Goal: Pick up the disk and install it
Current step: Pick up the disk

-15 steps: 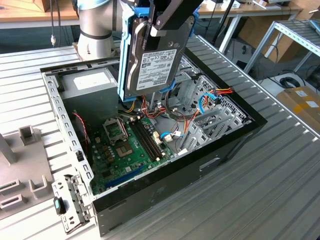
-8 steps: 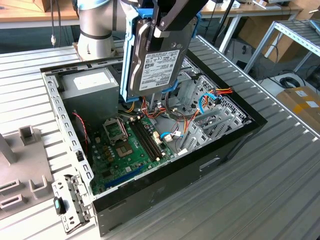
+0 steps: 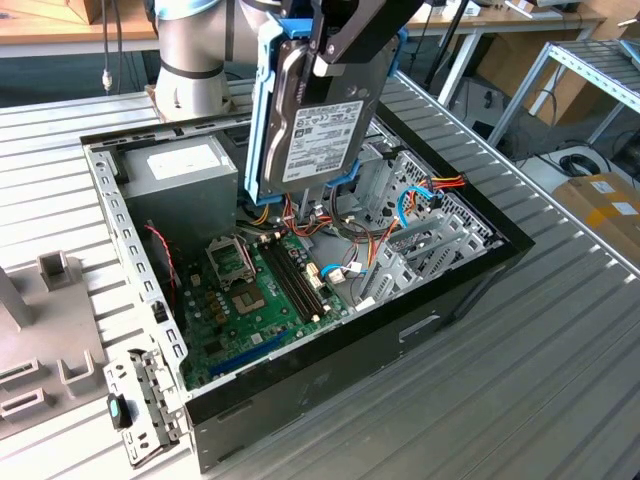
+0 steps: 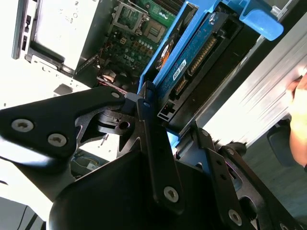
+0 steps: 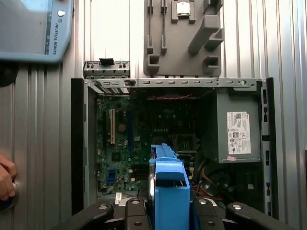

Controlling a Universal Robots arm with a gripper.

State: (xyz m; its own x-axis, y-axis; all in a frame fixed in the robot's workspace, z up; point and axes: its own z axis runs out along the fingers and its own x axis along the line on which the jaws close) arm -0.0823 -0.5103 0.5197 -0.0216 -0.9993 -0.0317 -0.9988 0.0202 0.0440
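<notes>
Tool [image 3: 335, 55] clamped on disk [image 3: 318, 135], upper centre of exterior view, above open case [image 3: 330, 370]. Risk: disk snagging loose cables [image 3: 375, 243] below.

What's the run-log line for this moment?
stage: carry | gripper: shut on disk | disk: held over open computer case | installed: not yet

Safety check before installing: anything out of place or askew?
Nothing looks damaged. The disk hangs tilted in the gripper above the open case; a metal bracket lies on the table beside the case's corner.
</notes>
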